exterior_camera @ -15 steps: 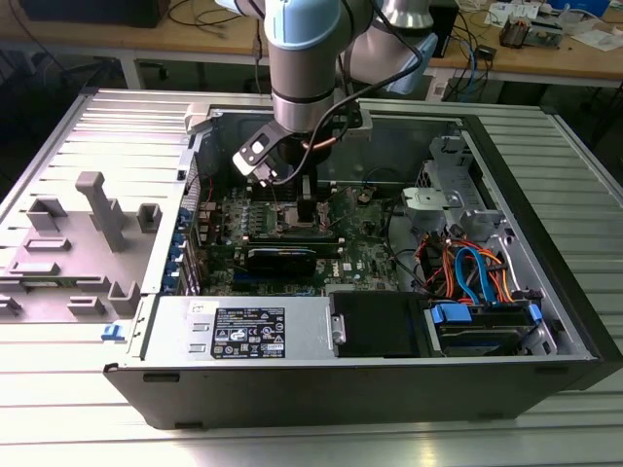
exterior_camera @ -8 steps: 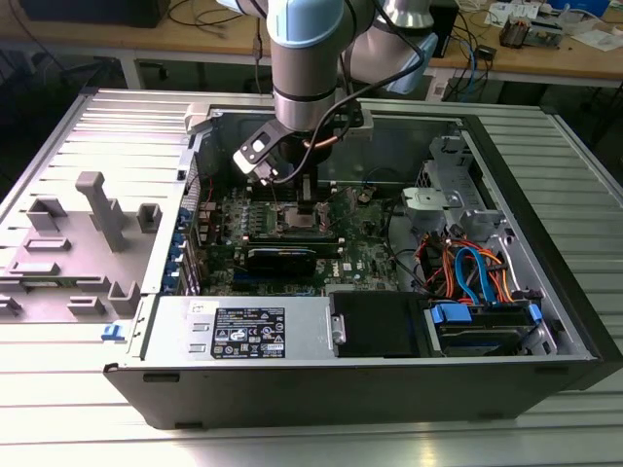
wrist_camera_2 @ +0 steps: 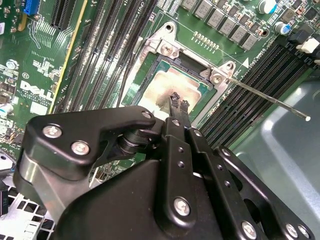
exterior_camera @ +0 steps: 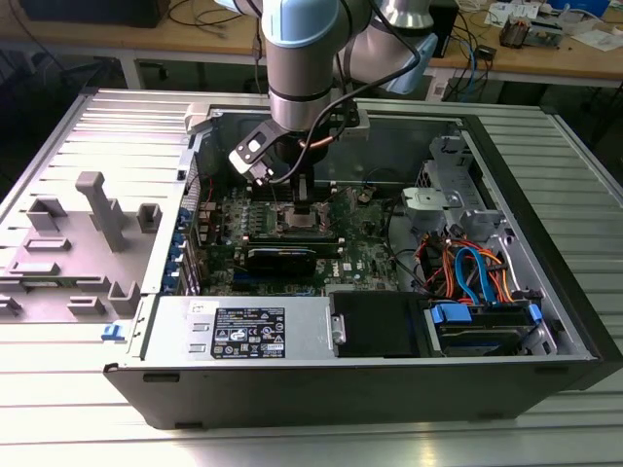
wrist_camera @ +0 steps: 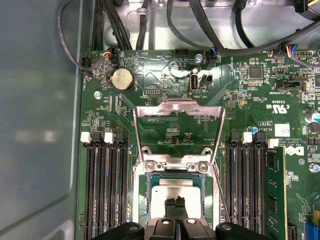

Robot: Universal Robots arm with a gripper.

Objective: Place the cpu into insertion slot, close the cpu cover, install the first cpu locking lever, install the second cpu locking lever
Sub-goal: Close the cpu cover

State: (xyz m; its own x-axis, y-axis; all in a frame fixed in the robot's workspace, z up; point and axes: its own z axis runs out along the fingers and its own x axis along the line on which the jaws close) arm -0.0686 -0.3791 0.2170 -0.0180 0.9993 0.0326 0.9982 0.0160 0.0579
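Note:
The cpu (wrist_camera: 172,191) lies flat inside the insertion slot (wrist_camera: 144,196), its silver-grey top showing in both wrist views (wrist_camera_2: 164,86). My gripper (wrist_camera: 175,204) is directly over the chip with its two black fingertips (wrist_camera_2: 175,100) pressed together, at or just above the chip's top. The cpu cover (wrist_camera: 179,106), a thin silvery frame with a square window, is swung open away from the slot toward the coin battery. A thin locking lever (wrist_camera_2: 270,101) sticks out free beside the slot. In the exterior view the gripper (exterior_camera: 300,206) reaches down into the open computer case.
Long black memory slots (wrist_camera: 105,190) flank the slot on both sides (wrist_camera: 245,190). A round coin battery (wrist_camera: 121,79) and black cables (wrist_camera: 200,30) lie beyond the cover. The grey case wall (wrist_camera: 35,125) stands close. Drive cables (exterior_camera: 467,272) and a power supply (exterior_camera: 243,331) fill the case front.

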